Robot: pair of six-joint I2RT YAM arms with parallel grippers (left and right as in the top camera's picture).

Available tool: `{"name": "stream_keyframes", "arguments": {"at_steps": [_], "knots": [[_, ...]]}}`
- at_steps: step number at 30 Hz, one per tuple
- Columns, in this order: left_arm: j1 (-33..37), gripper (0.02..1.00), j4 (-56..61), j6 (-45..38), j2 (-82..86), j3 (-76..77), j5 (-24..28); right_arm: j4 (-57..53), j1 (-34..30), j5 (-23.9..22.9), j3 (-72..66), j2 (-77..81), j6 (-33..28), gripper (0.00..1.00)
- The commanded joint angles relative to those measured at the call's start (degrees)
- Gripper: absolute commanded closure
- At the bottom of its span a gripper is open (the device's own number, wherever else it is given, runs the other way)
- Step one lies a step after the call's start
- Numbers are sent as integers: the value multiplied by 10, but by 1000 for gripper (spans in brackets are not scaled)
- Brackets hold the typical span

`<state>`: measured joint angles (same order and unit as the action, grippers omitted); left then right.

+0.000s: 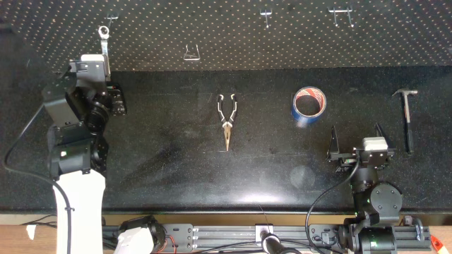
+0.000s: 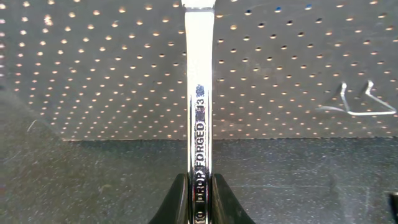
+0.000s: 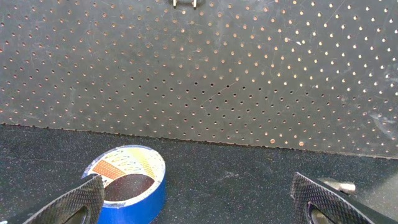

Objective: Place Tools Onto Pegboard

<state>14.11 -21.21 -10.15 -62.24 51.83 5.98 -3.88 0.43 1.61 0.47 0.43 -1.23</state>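
Note:
My left gripper (image 1: 106,70) is shut on a silver wrench (image 1: 104,48), holding it upright against the pegboard (image 1: 226,32) at the far left; its ring end reaches a hook up there. In the left wrist view the wrench shaft (image 2: 199,93) rises from between the fingers (image 2: 177,202). Pliers (image 1: 227,118) lie mid-table. A blue tape roll (image 1: 308,105) sits right of centre, and a hammer (image 1: 406,116) lies at the far right. My right gripper (image 1: 357,140) is held open above the table, nearer me than the tape roll (image 3: 127,180) and to its right.
Empty wire hooks hang on the pegboard: a triangular one (image 1: 191,53), one (image 1: 265,14) further right, and a double one (image 1: 341,13). The triangular hook (image 2: 357,102) also appears in the left wrist view. The black tabletop (image 1: 162,155) spreads between the tools.

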Motion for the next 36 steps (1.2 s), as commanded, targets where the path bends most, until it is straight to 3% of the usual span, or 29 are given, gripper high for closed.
{"name": "stream_keyframes", "arguments": {"at_steps": [1, 36], "knots": [[4, 991, -14, 5, 11, 2, 18, -2, -1, 3, -2, -4, -6, 31], [5, 989, 15, 7, -38, 24, 16, -2, -1, 3, -2, -4, -6, 31]]}}
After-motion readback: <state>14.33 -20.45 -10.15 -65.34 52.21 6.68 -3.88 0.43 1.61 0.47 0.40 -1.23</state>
